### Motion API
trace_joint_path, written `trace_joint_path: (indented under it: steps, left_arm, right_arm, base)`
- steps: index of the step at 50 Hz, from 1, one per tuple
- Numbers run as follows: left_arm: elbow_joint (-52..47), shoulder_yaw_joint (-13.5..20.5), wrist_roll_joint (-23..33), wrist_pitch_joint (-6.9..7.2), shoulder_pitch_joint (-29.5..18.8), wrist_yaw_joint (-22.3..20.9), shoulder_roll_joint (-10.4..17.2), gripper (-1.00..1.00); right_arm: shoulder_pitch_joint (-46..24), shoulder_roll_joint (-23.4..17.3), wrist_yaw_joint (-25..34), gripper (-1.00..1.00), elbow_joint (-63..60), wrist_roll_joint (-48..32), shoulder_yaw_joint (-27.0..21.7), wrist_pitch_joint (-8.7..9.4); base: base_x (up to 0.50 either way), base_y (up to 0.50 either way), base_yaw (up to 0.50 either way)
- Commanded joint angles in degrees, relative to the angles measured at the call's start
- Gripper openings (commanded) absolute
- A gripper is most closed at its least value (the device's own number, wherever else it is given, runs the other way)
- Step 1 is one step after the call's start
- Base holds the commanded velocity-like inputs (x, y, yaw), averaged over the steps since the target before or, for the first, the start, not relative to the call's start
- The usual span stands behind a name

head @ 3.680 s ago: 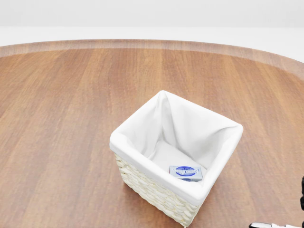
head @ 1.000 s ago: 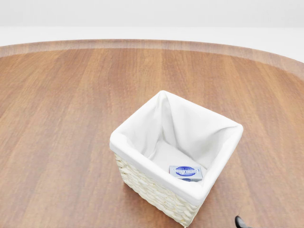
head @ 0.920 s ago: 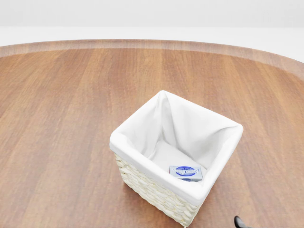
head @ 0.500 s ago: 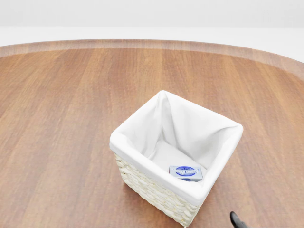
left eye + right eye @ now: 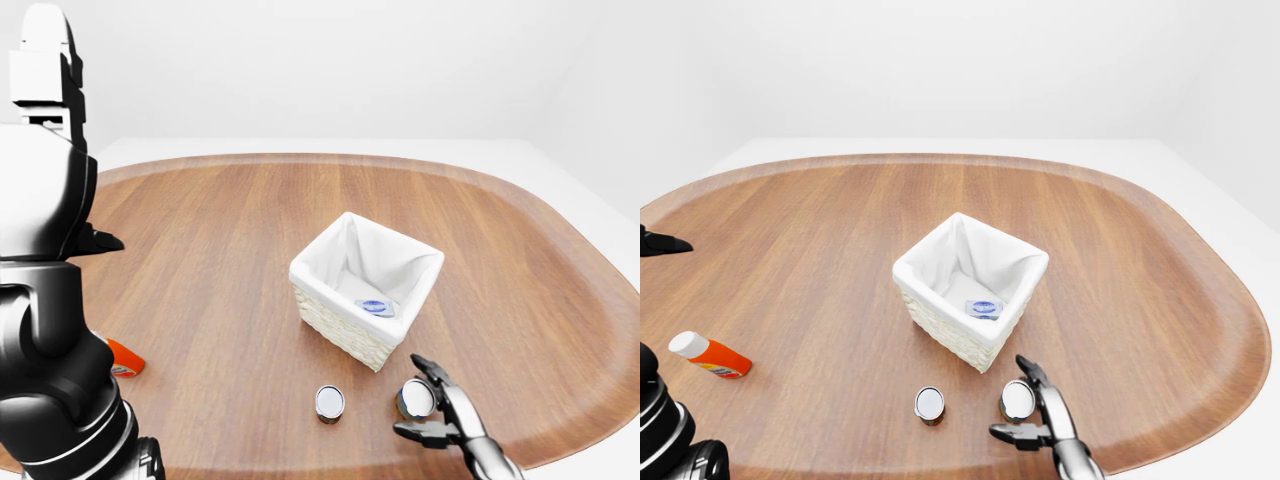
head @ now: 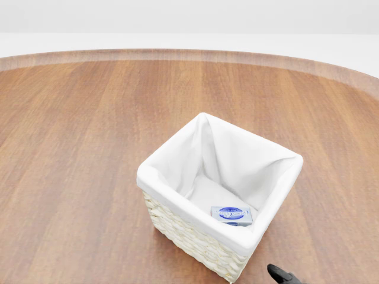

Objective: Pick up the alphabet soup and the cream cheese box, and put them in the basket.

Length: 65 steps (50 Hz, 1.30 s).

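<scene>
On a rounded wooden counter (image 5: 820, 260), a white cloth-lined wicker basket (image 5: 940, 330) stands near the middle, and the blue-labelled cream cheese box (image 5: 984, 308) already lies flat on its floor, toward the corner nearest the bottom right of the right-eye view. Just below the basket in that view stand two upright cans, seen from above by their silver lids. The right hand (image 5: 1032, 410) rises from the bottom edge with its fingers (image 5: 1026, 371) spread apart around the right-hand can (image 5: 1016, 399), one finger above it and another reaching in below; the fingers stand about the can without closing on it, and contact cannot be made out. The other can (image 5: 929, 403) sits a little to the left, apart from the hand. Neither label can be read from this angle, so which can is the alphabet soup is unclear. An orange bottle with a white cap (image 5: 709, 355) lies on its side well away at the left. The robot's left arm (image 5: 45, 330) fills the left of the left-eye view, its hand raised and partly visible.
</scene>
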Motion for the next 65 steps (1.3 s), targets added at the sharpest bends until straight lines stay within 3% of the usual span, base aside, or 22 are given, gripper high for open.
trace_joint_path:
  steps: [1, 18, 39, 56, 62, 65]
  left_arm:
    - [0.7, 0.1, 0.5, 0.0, -0.1, 0.2, 0.2, 1.0]
    - [0.6, 0.0, 0.7, 0.0, -0.2, -0.1, 0.2, 1.0]
    - [0.8, -0.2, 0.7, 0.0, -0.1, -0.2, 0.1, 1.0]
    - [0.9, -0.3, 0.7, 0.0, 0.1, 0.3, -0.3, 1.0]
    - [0.5, -0.2, 0.9, 0.0, 0.0, -0.1, -0.2, 1.0]
    - [0.4, -0.2, 1.0, 0.0, -0.1, -0.3, -0.1, 1.0]
  right_arm:
    - [-0.6, -0.7, -1.2, -1.0, 1.6, -0.1, 0.5, 0.0]
    - [-0.6, -0.7, -0.5, -1.0, 0.7, 1.9, -0.3, 0.0]
    - [-0.4, 3.7, 2.0, -1.0, -25.6, 12.8, -8.2, 0.0]
    - [-5.0, 3.7, 1.2, -1.0, -36.7, 15.3, -12.8, 0.0]
    - [-8.1, 2.2, -0.5, -1.0, -37.7, 16.4, -13.6, 3.52]
    - [-9.9, 1.0, -1.4, -1.0, -38.2, 16.9, -13.7, 6.2]
  base:
    - [0.0, 0.0, 0.0]
    - [0.0, 0.0, 0.0]
    - [0.0, 0.0, 0.0]
    - [0.0, 0.0, 0.0]
    - [0.0, 0.0, 0.0]
    - [0.0, 0.0, 0.0]
